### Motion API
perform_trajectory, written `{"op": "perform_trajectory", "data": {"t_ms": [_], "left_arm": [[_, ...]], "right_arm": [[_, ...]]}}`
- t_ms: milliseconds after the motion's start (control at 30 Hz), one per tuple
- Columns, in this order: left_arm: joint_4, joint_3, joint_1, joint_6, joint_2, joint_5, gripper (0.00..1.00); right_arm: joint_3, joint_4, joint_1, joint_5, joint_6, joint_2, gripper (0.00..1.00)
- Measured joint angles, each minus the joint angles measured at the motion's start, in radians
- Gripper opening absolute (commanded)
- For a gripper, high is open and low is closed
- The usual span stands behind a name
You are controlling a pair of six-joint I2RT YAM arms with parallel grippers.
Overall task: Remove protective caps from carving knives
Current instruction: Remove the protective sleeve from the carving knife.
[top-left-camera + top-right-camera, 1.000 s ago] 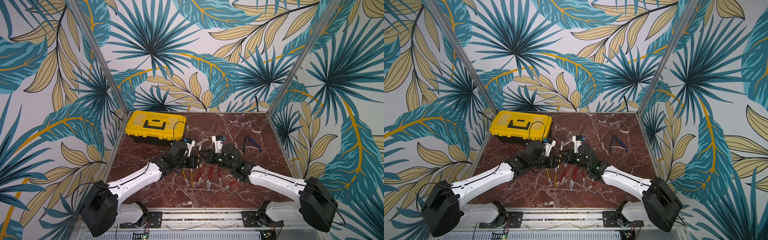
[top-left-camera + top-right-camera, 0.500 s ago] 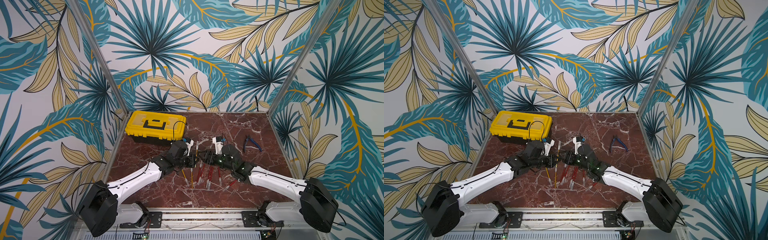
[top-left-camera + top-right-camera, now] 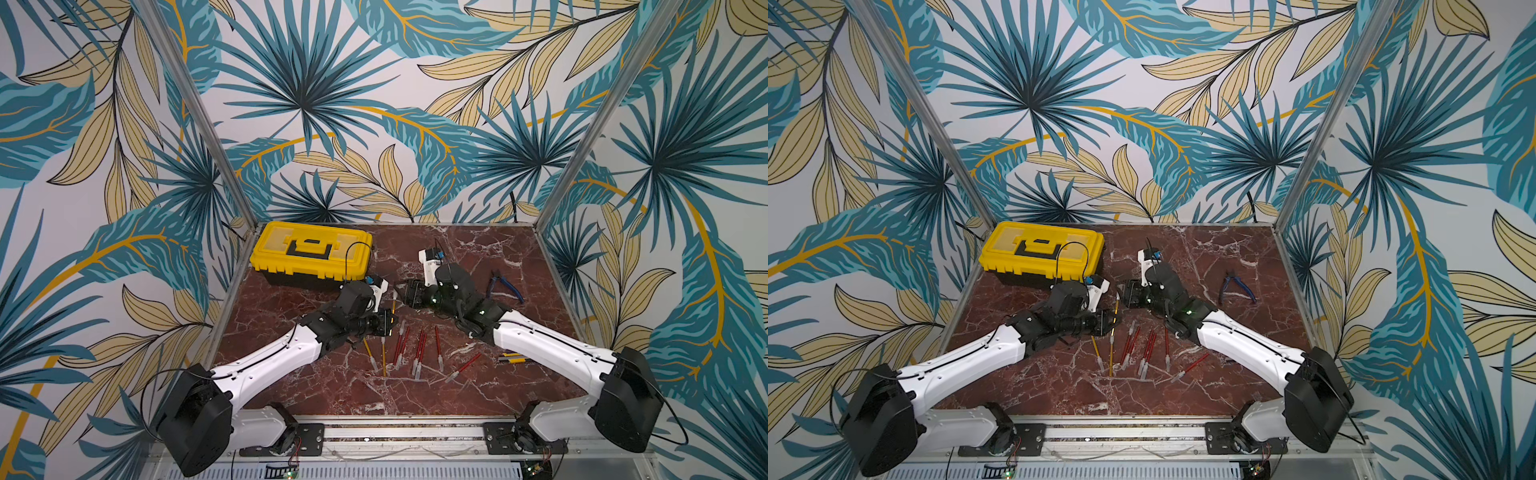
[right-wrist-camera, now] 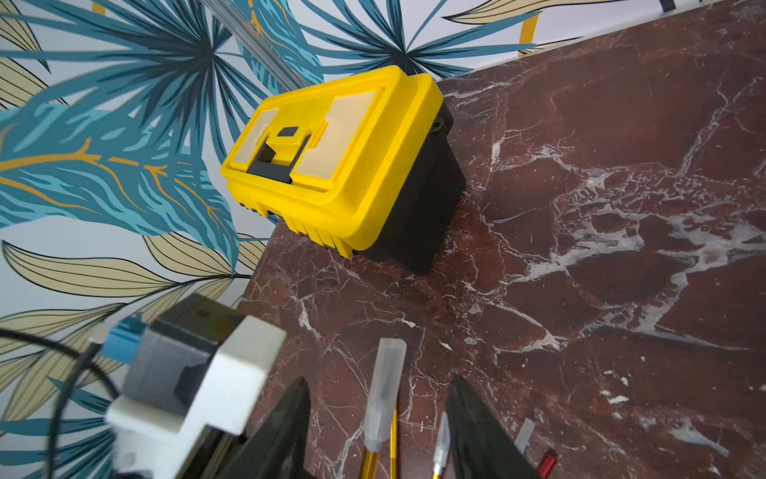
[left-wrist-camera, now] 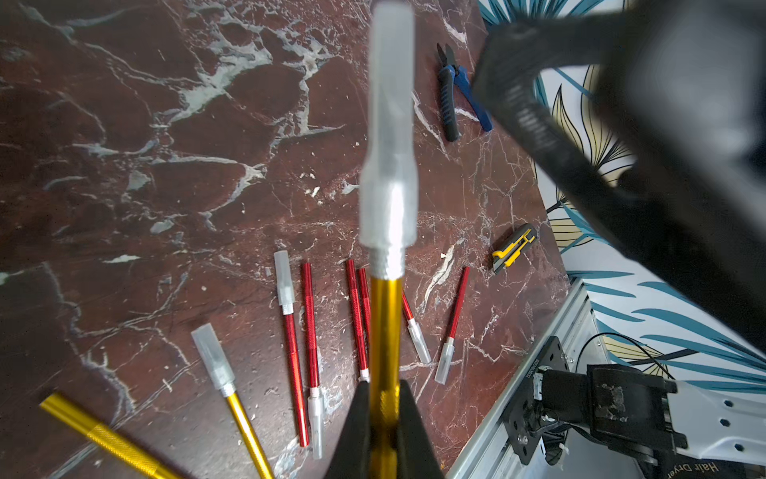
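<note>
L hand clamps yellow knife, cap on. R hand part-open, empty, near cap. Shut R square on cap, pull straight along shaft.

Right claw spread wide — capped yellow knife between its fingers, yellow toolbox beyond

There is one yellow toolbox. In front of it are three yellow-handled carving knives, one of them lifted, and six red-handled carving knives that can be told apart; the tight cluster may hide more. Seven translucent protective caps show in the left wrist view. To the toolbox's right lie one pair of blue-handled pliers and one utility knife.
</note>
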Motion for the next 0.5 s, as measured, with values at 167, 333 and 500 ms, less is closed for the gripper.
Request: {"op": "perform_trajectory", "data": {"t_ms": [167,333,500], "left_arm": [[-0.005,0.0,0.0,0.003,-0.015,0.003,0.01],[-0.018,0.0,0.0,0.004,-0.028,0.004,0.01],[-0.016,-0.001,0.0,0.005,-0.03,-0.002,0.01]], "right_arm": [[0.026,-0.023,-0.001,-0.025,-0.011,0.057,0.36],[0.036,-0.019,0.0,-0.063,-0.01,0.07,0.2],[0.054,-0.011,0.001,-0.088,0.019,0.079,0.02]]}}
